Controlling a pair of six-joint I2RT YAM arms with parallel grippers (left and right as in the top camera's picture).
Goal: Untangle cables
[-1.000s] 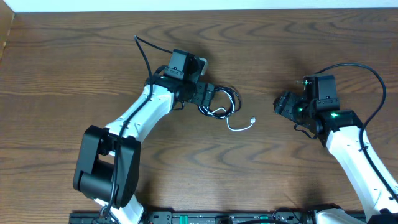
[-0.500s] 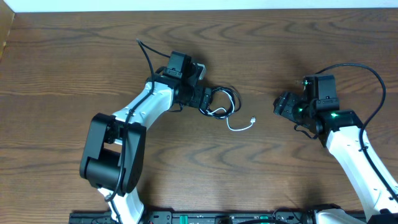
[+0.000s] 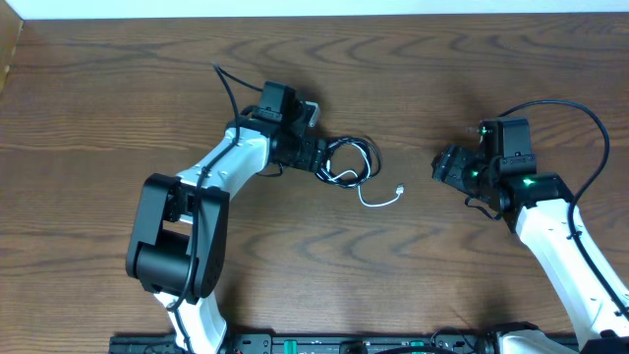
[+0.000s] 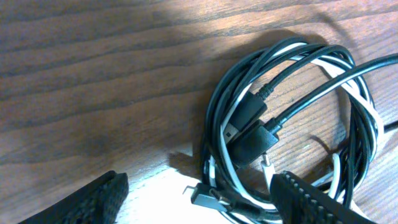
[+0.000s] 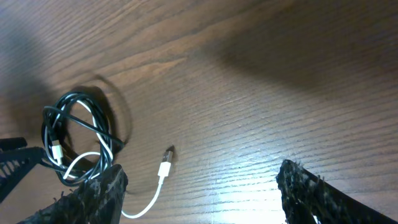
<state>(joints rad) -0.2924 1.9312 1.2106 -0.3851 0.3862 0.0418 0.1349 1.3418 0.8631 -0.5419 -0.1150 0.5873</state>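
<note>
The black and white cables (image 3: 349,162) lie wound together in one small coil on the wooden table. The white cable's free tail (image 3: 381,202) curves out to the right and ends in a small plug (image 3: 400,190). My left gripper (image 3: 316,157) is open at the coil's left edge. In the left wrist view its fingers (image 4: 93,202) straddle that side of the coil (image 4: 292,118), with a loose metal plug (image 4: 205,194) between them. My right gripper (image 3: 442,167) stands open to the right, apart from the cables. The white plug (image 5: 166,163) lies just past its left finger (image 5: 93,196).
Thick black robot leads run from both arms: one (image 3: 228,88) behind the left wrist, one (image 3: 580,118) looping over the right arm. The table's far edge meets a pale wall (image 3: 314,8).
The left wrist has shifted slightly left and down, and its jaws have narrowed a little. Coil, white tail and right arm have not moved.
</note>
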